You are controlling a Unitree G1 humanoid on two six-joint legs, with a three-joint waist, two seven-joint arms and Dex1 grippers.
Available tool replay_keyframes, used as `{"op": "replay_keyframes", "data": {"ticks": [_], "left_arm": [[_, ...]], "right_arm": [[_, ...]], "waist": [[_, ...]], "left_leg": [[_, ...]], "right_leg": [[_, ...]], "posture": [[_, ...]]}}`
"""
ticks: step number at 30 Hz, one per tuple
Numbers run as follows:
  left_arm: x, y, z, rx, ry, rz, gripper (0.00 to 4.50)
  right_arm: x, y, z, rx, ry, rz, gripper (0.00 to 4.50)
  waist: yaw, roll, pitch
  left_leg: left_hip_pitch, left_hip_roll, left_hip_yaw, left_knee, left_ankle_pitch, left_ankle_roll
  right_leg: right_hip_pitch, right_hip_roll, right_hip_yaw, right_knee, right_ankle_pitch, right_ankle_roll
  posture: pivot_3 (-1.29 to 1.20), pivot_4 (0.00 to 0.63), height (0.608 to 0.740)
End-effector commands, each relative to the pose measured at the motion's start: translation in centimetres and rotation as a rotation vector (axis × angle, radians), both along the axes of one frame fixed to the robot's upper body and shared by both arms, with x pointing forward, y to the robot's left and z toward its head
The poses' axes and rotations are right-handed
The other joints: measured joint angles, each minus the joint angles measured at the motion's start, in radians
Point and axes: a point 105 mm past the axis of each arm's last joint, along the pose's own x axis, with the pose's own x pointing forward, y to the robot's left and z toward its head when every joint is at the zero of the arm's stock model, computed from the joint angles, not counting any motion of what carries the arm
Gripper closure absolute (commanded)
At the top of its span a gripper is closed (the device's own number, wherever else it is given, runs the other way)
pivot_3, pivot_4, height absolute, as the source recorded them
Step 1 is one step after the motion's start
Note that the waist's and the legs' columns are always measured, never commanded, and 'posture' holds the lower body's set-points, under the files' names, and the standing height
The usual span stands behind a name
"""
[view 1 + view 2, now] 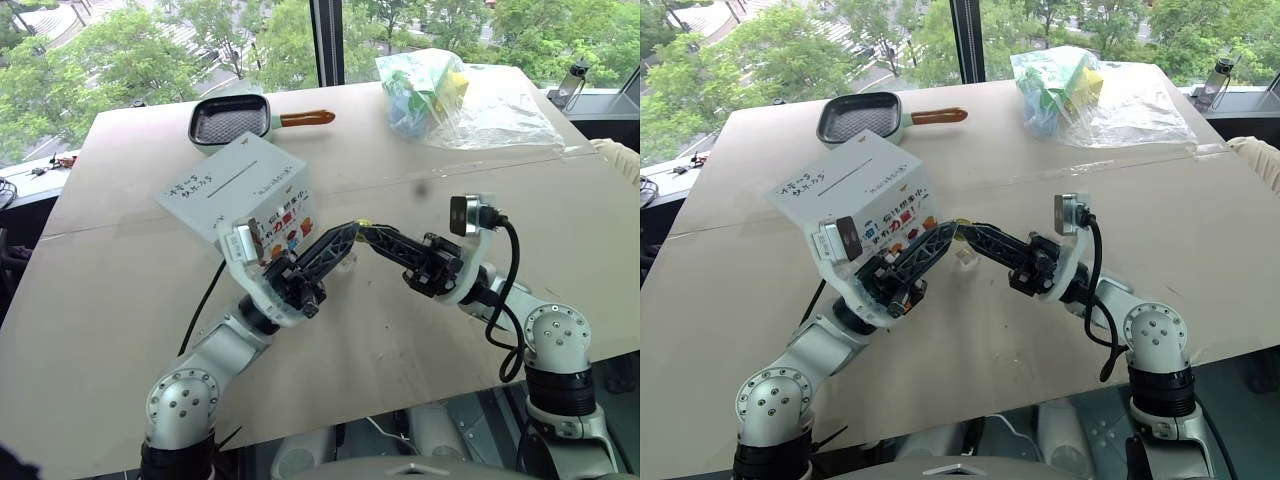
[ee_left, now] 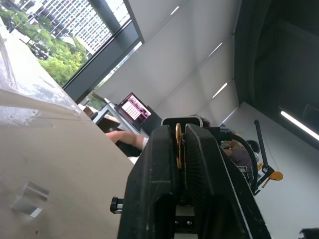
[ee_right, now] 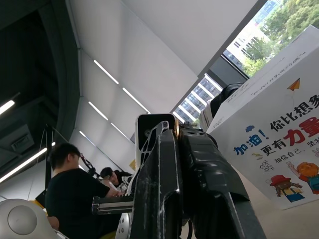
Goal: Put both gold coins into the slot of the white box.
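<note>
Both grippers meet fingertip-to-fingertip, raised.

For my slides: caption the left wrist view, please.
Left gripper shut on a gold coin, table beside it.

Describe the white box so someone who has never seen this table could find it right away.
Start at the big pale table and look toward its far left part, just in front of the square grill pan. The white box sits there, tilted, a large cardboard cube. Unlike the clear plastic bag on the far right, it has black handwriting and a long thin slot on top, and colourful cartoon figures on its side.
</note>
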Motion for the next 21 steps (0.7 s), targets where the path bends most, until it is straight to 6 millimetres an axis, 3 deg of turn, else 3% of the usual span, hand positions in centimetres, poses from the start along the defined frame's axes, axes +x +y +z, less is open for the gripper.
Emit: {"op": "replay_keyframes", "data": {"ticks": [1, 10, 11, 13, 18, 21], "left_arm": [[-0.9, -0.8, 0.2, 0.008, -0.017, -0.078, 4.28], [-0.5, -0.6, 0.1, 0.025, -0.007, -0.055, 4.28], [-0.4, -0.1, 0.4, 0.001, -0.008, -0.038, 4.50], [-0.4, 1.3, 1.4, -0.075, -0.005, -0.008, 4.50], [-0.4, 4.1, 2.8, -0.114, -0.022, 0.058, 4.50], [-0.3, 5.2, 3.9, -0.089, -0.049, 0.086, 4.50]], "right_arm": [[-1.2, 0.7, 1.6, 0.026, -0.075, 0.057, 4.50], [-1.0, 0.8, 1.7, 0.027, -0.093, 0.025, 4.50], [-0.9, 0.8, 1.7, 0.024, -0.091, 0.018, 4.00], [-0.7, 0.7, 1.6, 0.018, -0.092, -0.001, 3.37], [-0.3, 0.0, 1.3, 0.007, -0.086, -0.036, 1.09], [0.2, -0.7, 1.2, -0.002, -0.095, -0.066, 1.09]], "waist": [[0.000, 0.000, 0.000], [0.000, 0.000, 0.000], [0.000, 0.000, 0.000], [-0.002, 0.000, 0.000], [-0.001, 0.000, 0.000], [0.000, 0.000, 0.000]], "left_leg": [[0.000, 0.000, 0.000, 0.000, 0.000, 0.000], [0.000, 0.000, 0.000, 0.000, 0.000, 0.000], [0.000, 0.000, 0.000, 0.000, 0.000, 0.000], [0.000, 0.000, 0.000, 0.000, 0.000, 0.000], [0.000, 0.001, -0.001, 0.000, 0.000, 0.000], [-0.001, 0.000, 0.000, 0.000, 0.000, 0.000]], "right_leg": [[0.000, 0.000, 0.000, 0.000, 0.000, 0.000], [0.000, 0.000, 0.000, 0.000, 0.000, 0.000], [0.000, 0.000, 0.000, 0.000, 0.000, 0.000], [0.000, 0.000, 0.000, 0.000, 0.000, 0.000], [-0.001, 0.000, 0.000, 0.000, 0.000, 0.000], [-0.001, 0.000, 0.000, 0.000, 0.000, 0.000]], "posture": [[0.00, 0.150, 0.721], [0.00, 0.150, 0.721], [0.00, 0.150, 0.721], [0.00, 0.150, 0.721], [0.00, 0.150, 0.721], [0.00, 0.150, 0.721]]}}
